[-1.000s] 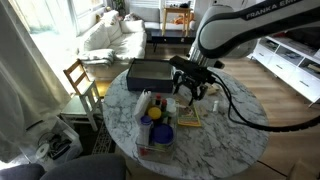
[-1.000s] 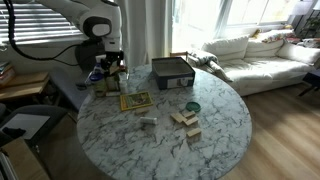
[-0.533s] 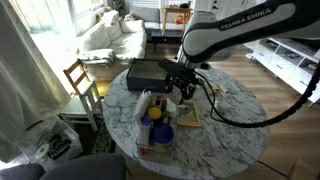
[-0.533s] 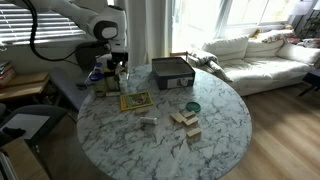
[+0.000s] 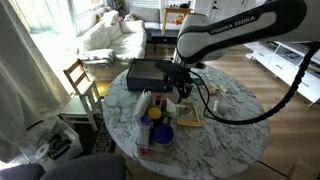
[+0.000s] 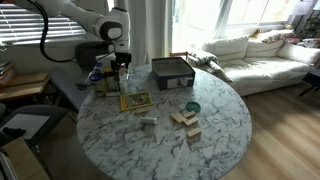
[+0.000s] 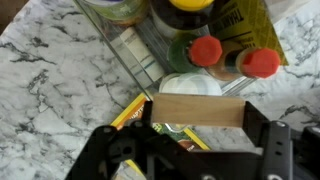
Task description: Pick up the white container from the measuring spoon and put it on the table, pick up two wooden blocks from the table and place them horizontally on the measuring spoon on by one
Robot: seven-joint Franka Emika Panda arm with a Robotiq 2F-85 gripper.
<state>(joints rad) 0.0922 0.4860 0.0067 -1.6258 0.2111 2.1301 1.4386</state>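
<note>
Claw: your claw is closed on a block, which lies level across the jaws with one end against each finger.
Behind the block: in the wrist view a pale round dish shows just past it; you cannot tell whether they touch. Two red-capped bottles stand farther on.
Place: in an exterior view you hang over the clutter at the far left of the table, near the black box.
Spare blocks: heaped on the marble at the near right, well apart from the claw.
Container: on the table, left of the heap.
</note>
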